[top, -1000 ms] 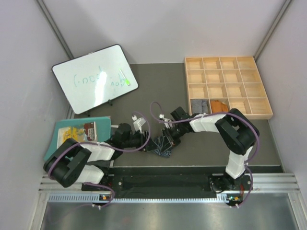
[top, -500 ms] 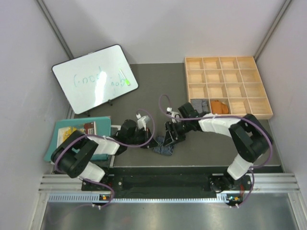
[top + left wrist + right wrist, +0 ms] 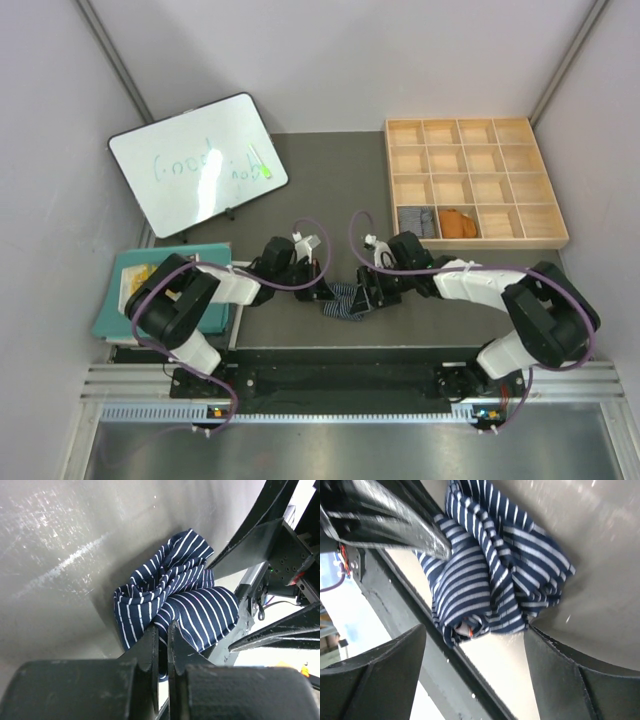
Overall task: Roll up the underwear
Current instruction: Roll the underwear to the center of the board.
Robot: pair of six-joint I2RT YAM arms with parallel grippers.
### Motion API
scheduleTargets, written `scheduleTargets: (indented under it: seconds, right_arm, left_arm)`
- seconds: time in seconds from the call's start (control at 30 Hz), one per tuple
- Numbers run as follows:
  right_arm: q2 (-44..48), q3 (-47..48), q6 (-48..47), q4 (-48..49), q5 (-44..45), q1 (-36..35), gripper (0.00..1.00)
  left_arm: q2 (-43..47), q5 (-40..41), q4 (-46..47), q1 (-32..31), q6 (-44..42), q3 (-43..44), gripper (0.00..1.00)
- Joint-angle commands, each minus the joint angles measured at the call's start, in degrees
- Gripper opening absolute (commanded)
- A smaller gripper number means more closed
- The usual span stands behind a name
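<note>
Left pincer [image 3: 163,645] is clamped on the navy pair's [image 3: 175,600] edge. Right pincer [image 3: 472,647] stands apart, straddling it. Best hold that edge taut and roll evenly.

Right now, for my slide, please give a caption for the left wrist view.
Left gripper, jaws shut on an edge of the crumpled navy striped underwear on the grey table.

The navy white-striped underwear [image 3: 495,580] lies bunched in loose folds on the grey table [image 3: 600,540], its lower end short of the table's edge. The right gripper [image 3: 472,636] has its 2 fingers [image 3: 375,675] spread wide, flanking that end. A black bar [image 3: 385,520] crosses the cloth's upper left.
</note>
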State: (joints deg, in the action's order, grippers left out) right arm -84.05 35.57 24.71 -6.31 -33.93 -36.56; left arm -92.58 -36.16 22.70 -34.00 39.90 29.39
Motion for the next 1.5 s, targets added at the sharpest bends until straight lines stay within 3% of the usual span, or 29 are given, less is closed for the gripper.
scheduleTargets:
  seconds: [0.0,0.13,0.27,0.4,0.43,0.47,0.5,0.6,0.67,0.9,1.3,1.47]
  right_arm:
    - [-1.81,-0.59,0.34,5.87,0.97,0.26,0.78]
    - [-2.26,-1.03,-0.01,7.1,2.9,0.26,0.77]
    - [-2.69,-1.12,-0.36,5.09,5.28,0.17,0.68]
    - [-3.66,-1.29,1.12,3.41,7.83,0.08,0.35]
    - [-3.84,-1.38,1.65,3.14,8.61,0.08,0.3]
    - [-3.93,-1.56,2.09,3.14,8.79,0.08,0.25]
    - [-4.1,-1.56,3.05,2.62,8.97,0.08,0.14]
    - [-4.98,-1.03,5.6,0.43,10.11,0.17,0.0]
    - [-6.2,-0.16,6.66,-0.89,10.47,0.17,0.0]
    - [-12.88,1.69,9.3,-0.29,5.99,0.52,0.0]
    - [-17.29,2.92,10.1,1.65,-0.69,0.7,0.0]
    - [-18.43,3.45,9.31,1.65,-2.89,0.52,0.0]
  left_arm:
    - [-3.66,5.14,-5.38,-0.37,-2.02,-0.65,0.0]
    - [-3.05,5.14,-5.03,-0.37,-1.49,-0.56,0.0]
    - [-2.52,4.52,-4.51,-0.37,-0.7,-0.3,0.0]
    - [-1.74,3.99,-3.63,-0.28,-0.09,-0.03,0.0]
    - [-1.38,3.82,-3.45,-0.28,0.0,0.23,0.15]
    - [-0.6,3.91,-3.19,-0.19,0.0,0.41,0.24]
    - [0.02,3.91,-3.19,-0.02,0.09,0.5,0.32]
    - [3.36,4.17,-3.01,0.6,0.27,0.15,0.52]
    - [6.33,4.52,-3.8,0.6,-0.78,-0.56,0.59]
    - [11.89,4.35,-5.83,0.6,-4.56,-3.72,0.65]
    - [14.44,9.88,-8.46,0.6,-8.87,-6.0,0.66]
    - [11.72,11.73,0.31,0.6,-8.09,-8.2,0.63]
